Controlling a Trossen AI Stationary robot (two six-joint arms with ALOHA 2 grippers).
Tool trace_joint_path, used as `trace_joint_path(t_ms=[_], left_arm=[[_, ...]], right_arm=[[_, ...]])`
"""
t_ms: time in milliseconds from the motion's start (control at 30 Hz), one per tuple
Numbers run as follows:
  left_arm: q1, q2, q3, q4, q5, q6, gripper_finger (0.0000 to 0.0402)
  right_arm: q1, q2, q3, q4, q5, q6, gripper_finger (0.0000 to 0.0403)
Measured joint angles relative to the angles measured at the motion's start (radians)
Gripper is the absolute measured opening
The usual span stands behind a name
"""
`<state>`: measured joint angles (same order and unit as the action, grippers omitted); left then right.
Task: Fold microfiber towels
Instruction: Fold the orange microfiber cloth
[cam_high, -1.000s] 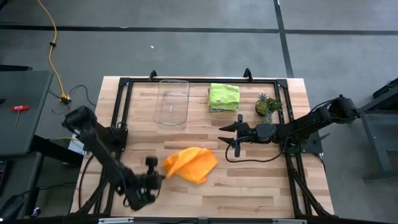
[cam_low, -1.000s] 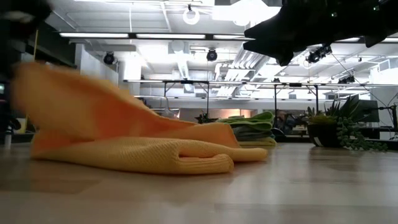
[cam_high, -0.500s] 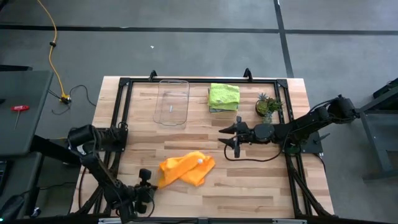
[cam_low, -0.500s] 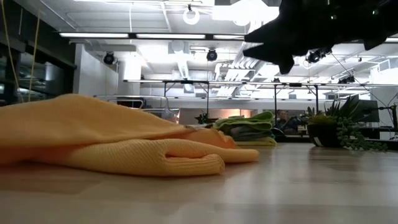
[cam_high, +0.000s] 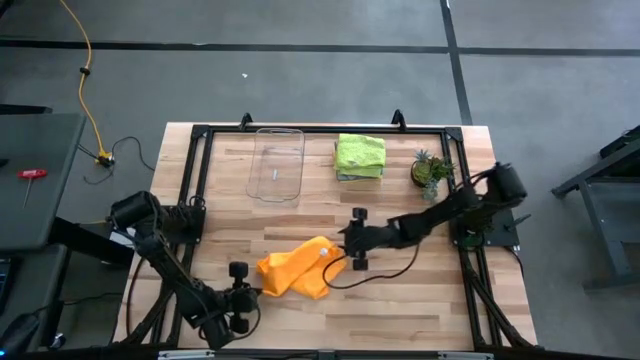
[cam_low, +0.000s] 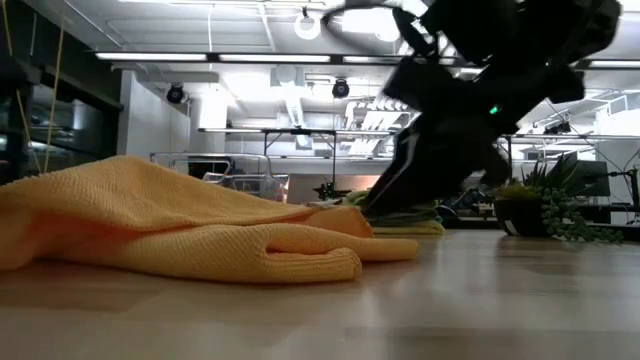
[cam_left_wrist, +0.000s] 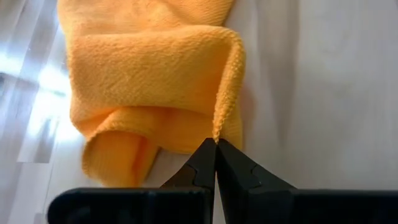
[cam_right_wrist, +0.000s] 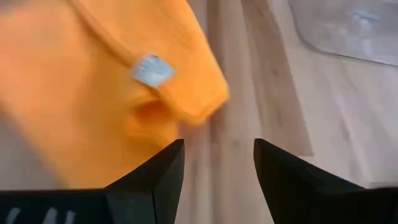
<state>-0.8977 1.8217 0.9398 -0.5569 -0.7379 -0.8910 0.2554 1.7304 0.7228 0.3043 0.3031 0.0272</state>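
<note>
Wooden table (cam_high: 420, 290) seen from above. Orange towel (cam_high: 292, 268) lies crumpled near table centre. Left gripper (cam_left_wrist: 215, 147), fingers together, apparently pinched on towel's edge. Right gripper (cam_right_wrist: 217, 163), fingers apart, poised at towel's opposite corner. Fold under way; corner grasp needed next.

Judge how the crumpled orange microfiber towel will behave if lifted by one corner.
The crumpled orange microfiber towel lies in soft rolled folds, so it probably droops rather than holding shape. The left end effector, shut on its thin edge, suggests it's light. Its nubby weave likely grips rather than slips.
</note>
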Motion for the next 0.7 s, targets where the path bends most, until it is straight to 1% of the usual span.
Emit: trace_joint_path(t_ms=[133, 267, 400, 467, 700], left_arm=[[0.001, 0.000, 0.001, 0.014, 0.000, 0.000, 0.0000], [0.001, 0.000, 0.001, 0.022, -0.009, 0.001, 0.0000], [0.001, 0.000, 0.001, 0.033, -0.011, 0.003, 0.0000], [0.001, 0.000, 0.001, 0.033, -0.012, 0.003, 0.0000], [0.001, -0.001, 0.001, 0.033, -0.015, 0.003, 0.0000]], right_arm=[[0.000, 0.069, 0.073, -0.064, 0.088, -0.059, 0.0184], [-0.002, 0.094, 0.122, -0.084, 0.084, -0.094, 0.0184], [0.002, 0.097, 0.145, -0.117, 0.051, -0.096, 0.0184], [0.002, 0.097, 0.149, -0.119, 0.033, -0.094, 0.0184], [0.003, 0.097, 0.149, -0.093, 0.034, -0.096, 0.0182]])
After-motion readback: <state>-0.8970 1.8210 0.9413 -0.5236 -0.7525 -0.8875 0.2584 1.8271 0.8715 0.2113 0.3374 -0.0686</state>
